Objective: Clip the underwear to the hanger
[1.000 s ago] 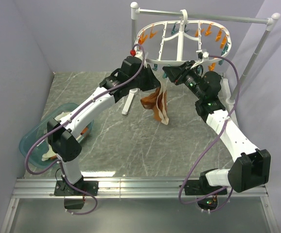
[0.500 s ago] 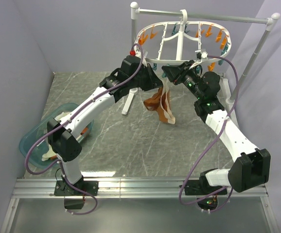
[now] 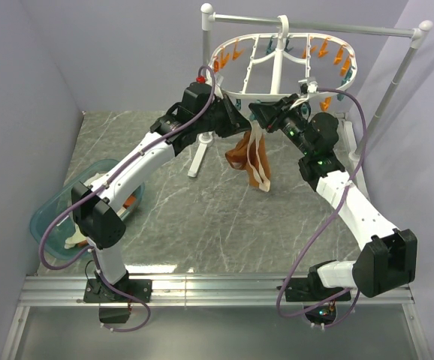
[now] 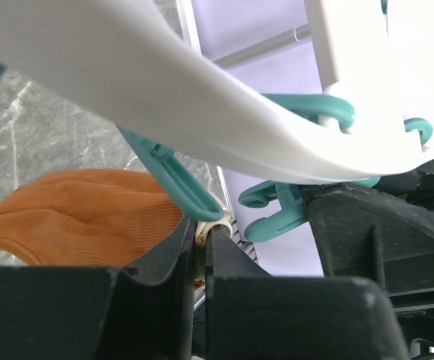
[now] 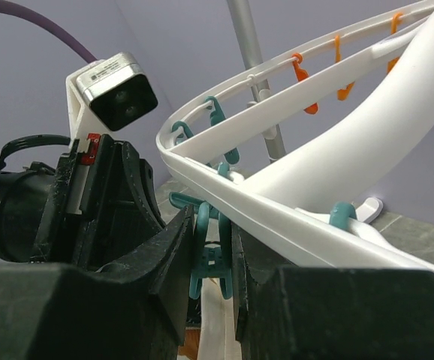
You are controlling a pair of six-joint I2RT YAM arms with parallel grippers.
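My main worry is the hold on the cloth. The left gripper (image 4: pixel 202 236) is almost fully closed, pinching only the thin cream waistband (image 4: pixel 209 223) of the underwear (image 4: pixel 82 214), so the band may slide out if I pull it sideways. The right gripper (image 5: pixel 213 251) is closed part-way on a teal peg (image 5: pixel 211 262), one finger on each side of it. I cannot tell whether the peg's mouth is open wide enough. If I let go before the band sits in that mouth, the peg bites nothing and the garment drops. The peg may also twist out between the fingers. The hanger (image 3: pixel 277 71) hangs by its hook from the pole stand (image 3: pixel 314 24) in the upper part of the overhead frame, so a push on its rim would likely swing it away. The two grippers sit nearly touching at upper centre, so they may knock together.

The underwear (image 3: pixel 247 154) hangs just below the hanger's near rim, at the centre of the overhead frame, clear of the table.

By my count there are:
- One pair of underwear.
- One hanger.
- One pole stand.
- One blue tub (image 3: pixel 48 214) at lower left.
- At least two teal pegs beside the left fingers.
- At least three orange pegs (image 5: pixel 305 69) on the far rim in the right wrist view.

I cannot count the full ring of pegs.
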